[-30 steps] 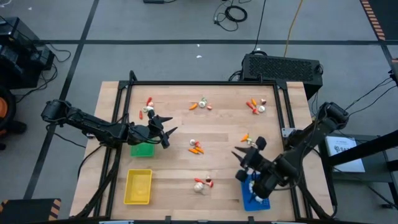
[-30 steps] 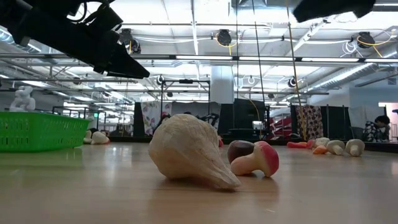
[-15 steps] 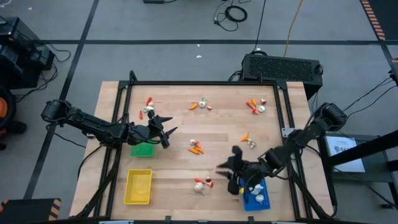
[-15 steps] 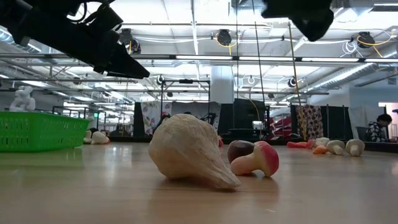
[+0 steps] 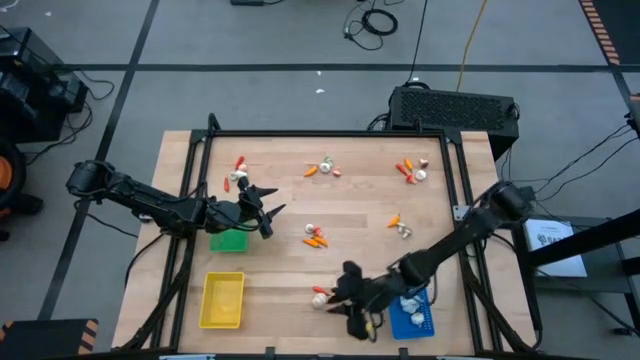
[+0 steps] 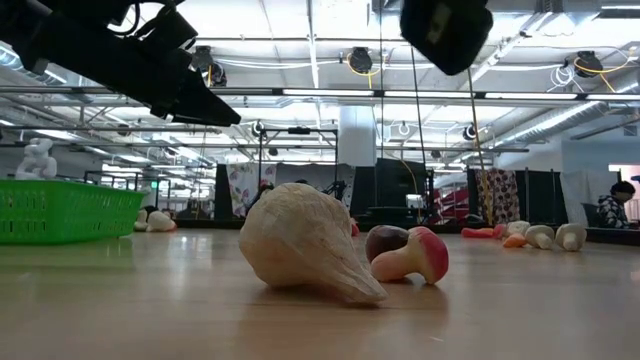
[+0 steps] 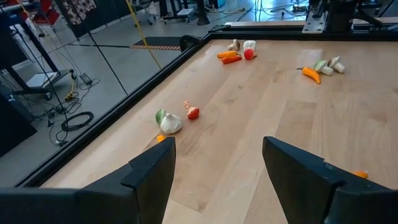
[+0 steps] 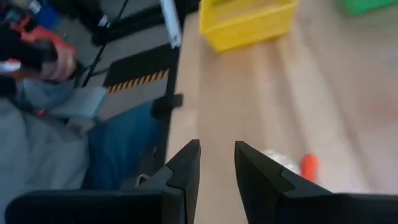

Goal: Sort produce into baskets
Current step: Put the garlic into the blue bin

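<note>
Produce lies in small groups on the wooden table: a white bulb (image 6: 300,245) and a red-capped mushroom piece (image 6: 410,255) near the front edge (image 5: 322,296), orange pieces at the centre (image 5: 315,238), and others along the far side (image 5: 322,168). The green basket (image 5: 228,240), yellow basket (image 5: 222,300) and blue basket (image 5: 412,318) stand on the table's near half. My right gripper (image 5: 348,308) hangs just right of the front bulb, its fingers (image 8: 186,165) narrowly apart with nothing between them. My left gripper (image 5: 268,215) waits open over bare table past the green basket's far right corner.
A black frame rail (image 5: 330,133) edges the table. The blue basket holds some white pieces (image 5: 408,300). A person's legs (image 8: 118,155) show past the table's near edge. Bare wood lies between the yellow basket and the front bulb.
My right gripper has swung from above the blue basket's far end toward the table's near left, sinking a little and turning its fingers toward the yellow basket. It now hangs beside the front bulb. No produce has moved.
</note>
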Motion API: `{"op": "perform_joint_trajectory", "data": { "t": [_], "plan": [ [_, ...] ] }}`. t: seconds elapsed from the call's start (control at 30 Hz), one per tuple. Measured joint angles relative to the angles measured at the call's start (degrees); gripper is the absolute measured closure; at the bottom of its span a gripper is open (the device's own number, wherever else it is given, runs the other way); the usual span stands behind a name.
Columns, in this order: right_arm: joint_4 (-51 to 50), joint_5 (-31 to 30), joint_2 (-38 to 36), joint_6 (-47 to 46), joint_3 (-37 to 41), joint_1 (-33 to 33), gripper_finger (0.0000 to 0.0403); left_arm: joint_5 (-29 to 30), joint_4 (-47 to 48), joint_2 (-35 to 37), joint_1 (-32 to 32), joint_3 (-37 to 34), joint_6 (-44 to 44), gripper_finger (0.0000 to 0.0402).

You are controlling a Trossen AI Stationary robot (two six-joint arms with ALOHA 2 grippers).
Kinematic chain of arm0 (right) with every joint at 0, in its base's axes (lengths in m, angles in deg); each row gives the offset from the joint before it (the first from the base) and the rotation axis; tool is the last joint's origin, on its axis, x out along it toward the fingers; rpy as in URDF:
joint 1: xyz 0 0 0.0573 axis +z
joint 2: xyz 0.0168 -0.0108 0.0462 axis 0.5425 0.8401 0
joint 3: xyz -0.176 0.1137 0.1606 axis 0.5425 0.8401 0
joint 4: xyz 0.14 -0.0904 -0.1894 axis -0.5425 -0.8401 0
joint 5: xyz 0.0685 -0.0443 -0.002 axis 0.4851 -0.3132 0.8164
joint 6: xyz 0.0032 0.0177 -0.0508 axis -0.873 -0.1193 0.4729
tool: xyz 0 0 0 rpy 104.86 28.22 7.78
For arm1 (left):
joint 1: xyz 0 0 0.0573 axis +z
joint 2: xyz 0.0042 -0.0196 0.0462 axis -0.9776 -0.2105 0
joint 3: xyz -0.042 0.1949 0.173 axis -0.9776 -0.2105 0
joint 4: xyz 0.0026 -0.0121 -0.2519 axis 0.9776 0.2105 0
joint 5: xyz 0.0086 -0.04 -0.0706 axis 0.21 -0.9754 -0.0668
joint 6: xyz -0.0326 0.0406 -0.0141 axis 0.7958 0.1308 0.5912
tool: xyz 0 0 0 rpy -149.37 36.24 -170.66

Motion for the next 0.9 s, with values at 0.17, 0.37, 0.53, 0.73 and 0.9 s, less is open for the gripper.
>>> {"op": "perform_joint_trajectory", "data": {
  "t": [0.17, 0.37, 0.53, 0.73, 0.9],
  "plan": [
    [-14.54, 3.67, 6.81, -3.30, -10.84, 0.14, 0.0311, 0.00, -0.35, -0.01, 0.05, 0.00, -0.02, 0.0153],
    [-33.62, 3.47, 13.15, -11.33, -22.86, 0.09, 0.0311, -0.04, -0.83, -0.01, 1.19, -0.01, -0.28, 0.0153],
    [-38.39, 3.49, 15.97, -15.53, -28.14, 0.09, 0.0311, -1.24, -0.87, -0.01, 1.49, -0.01, -0.28, 0.0153],
    [-37.95, 3.08, 17.41, -24.56, -28.68, 0.33, 0.0285, -7.23, 0.14, -0.01, 1.44, -0.02, 0.13, 0.0153],
    [-37.92, 0.81, 20.20, -29.04, -28.67, 0.92, 0.0238, -11.48, 1.78, -0.01, 1.26, -0.02, 2.35, 0.0153]
  ]
}}
